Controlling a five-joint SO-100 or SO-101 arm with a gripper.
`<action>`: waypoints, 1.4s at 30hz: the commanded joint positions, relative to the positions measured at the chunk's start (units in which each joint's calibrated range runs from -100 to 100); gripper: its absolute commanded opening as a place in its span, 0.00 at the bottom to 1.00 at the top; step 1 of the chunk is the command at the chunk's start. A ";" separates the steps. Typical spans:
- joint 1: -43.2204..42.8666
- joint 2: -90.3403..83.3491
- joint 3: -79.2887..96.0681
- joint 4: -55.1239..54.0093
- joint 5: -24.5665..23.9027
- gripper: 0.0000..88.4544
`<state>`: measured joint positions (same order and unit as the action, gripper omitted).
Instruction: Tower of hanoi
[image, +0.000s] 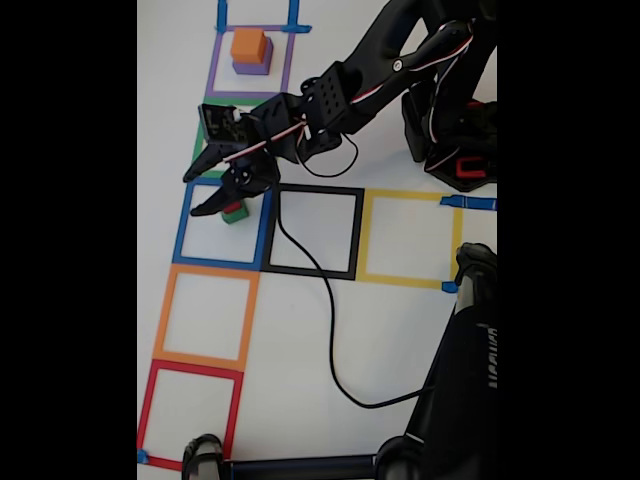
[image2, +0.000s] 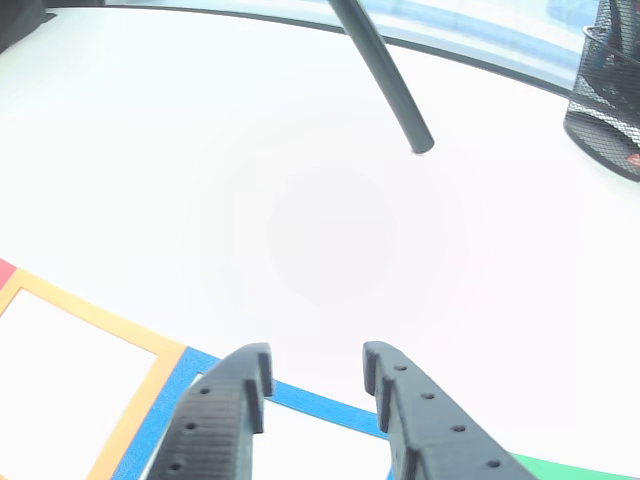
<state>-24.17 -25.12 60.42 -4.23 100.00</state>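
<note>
In the fixed view an orange block (image: 248, 43) sits on a purple block (image: 252, 66) inside the purple taped square (image: 214, 70) at the top. A green block (image: 237, 213) with a bit of red on its top stands in the blue square (image: 181, 232), partly hidden under the arm. My black gripper (image: 190, 196) reaches in from the upper right and hangs open over that square's left part, its fingertips left of the green block. In the other view the gripper (image2: 316, 355) has nothing between its fingers (image2: 225, 400), above the blue tape line (image2: 320, 405).
Taped squares lie around: black (image: 318, 188), yellow (image: 410, 195), orange (image: 205, 270), red (image: 190, 368), and a green one (image: 198, 140) mostly under the arm. A black cable (image: 325, 310) crosses the black square. A black stand (image: 465, 380) fills the lower right. A mesh basket (image2: 605, 90) stands far off.
</note>
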 joint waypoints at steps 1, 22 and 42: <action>3.36 -11.02 -14.33 32.49 0.00 0.00; 29.92 -10.29 -85.70 102.94 -6.59 0.00; 59.35 -19.25 -59.15 92.98 0.00 0.21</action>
<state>32.24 -41.16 -5.80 93.63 99.46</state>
